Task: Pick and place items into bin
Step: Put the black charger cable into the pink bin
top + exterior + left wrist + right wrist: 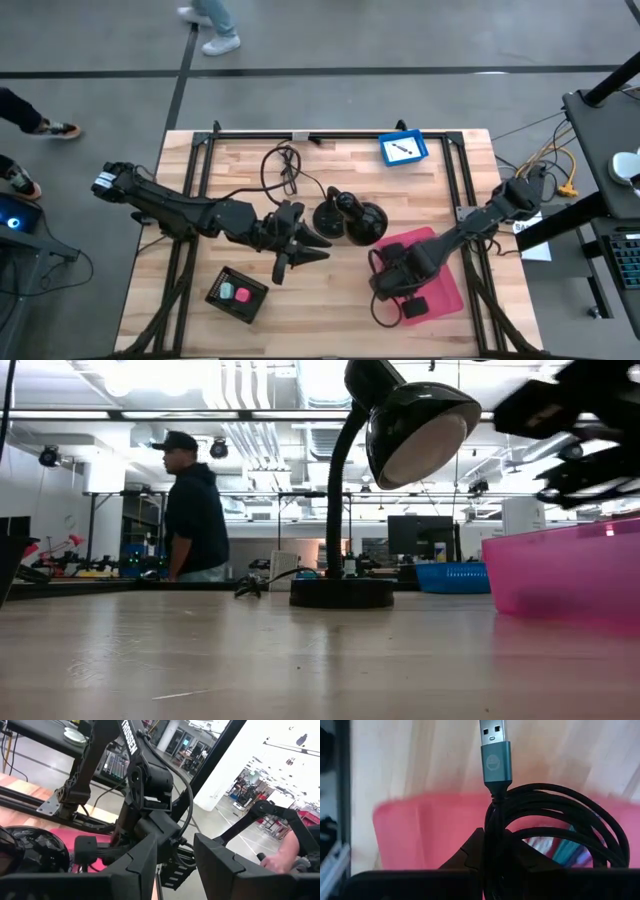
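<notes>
Right wrist view is showing my right gripper [487, 865] pinching the coiled black cable [555, 830], fingers pressed tight on the bundle, with its USB plug [494, 750] sticking out past the pink bin [420, 830] beyond. From the high view I am holding that gripper over the bin [440, 285], near its edge. My worry: on release, the springy loops could catch a finger or drape over the bin wall and spill onto the table. I am keeping the left gripper [298, 255] waiting near the lamp [350, 218], fingers partly spread and holding nothing; swinging it could knock the lamp.
</notes>
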{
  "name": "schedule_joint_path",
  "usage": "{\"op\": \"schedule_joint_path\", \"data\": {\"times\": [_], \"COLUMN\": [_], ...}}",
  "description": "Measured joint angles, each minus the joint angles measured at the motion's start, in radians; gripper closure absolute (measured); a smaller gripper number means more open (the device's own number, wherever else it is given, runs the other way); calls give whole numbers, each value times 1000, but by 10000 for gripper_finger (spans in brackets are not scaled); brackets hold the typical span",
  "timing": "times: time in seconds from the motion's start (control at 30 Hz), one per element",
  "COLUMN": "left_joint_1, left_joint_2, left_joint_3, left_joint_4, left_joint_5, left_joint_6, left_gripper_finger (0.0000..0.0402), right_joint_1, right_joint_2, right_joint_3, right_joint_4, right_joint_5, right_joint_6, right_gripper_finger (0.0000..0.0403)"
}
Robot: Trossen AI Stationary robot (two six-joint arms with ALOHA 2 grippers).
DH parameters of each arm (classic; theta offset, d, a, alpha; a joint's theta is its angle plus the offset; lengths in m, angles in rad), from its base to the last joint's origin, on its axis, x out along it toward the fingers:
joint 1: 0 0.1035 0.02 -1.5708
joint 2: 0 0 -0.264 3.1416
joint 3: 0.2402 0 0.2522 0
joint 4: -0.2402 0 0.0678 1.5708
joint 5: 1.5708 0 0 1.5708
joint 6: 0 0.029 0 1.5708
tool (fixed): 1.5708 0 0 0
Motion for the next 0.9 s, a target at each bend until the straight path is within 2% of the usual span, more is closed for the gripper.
{"op": "schedule_joint_path", "data": {"times": [0.2, 0.47, 0.73, 0.9], "left_joint_1": [0, 0, 0, 0], "left_joint_2": [0, 0, 0, 0], "left_joint_3": [0, 0, 0, 0], "left_joint_4": [0, -2, -2, -3], "left_joint_5": [0, 0, 0, 0], "left_joint_6": [0, 0, -2, -2], "left_gripper_finger": [288, 288, 288, 288], "right_joint_1": [21, 27, 26, 28], "right_joint_2": [-12, -88, -247, -379], "right_joint_3": [-9, -27, -132, -253], "right_joint_4": [-86, -118, -112, -18], "right_joint_5": [1, 12, 12, 11], "right_joint_6": [30, 22, 44, 56], "right_gripper_finger": [375, 375, 375, 375]}}
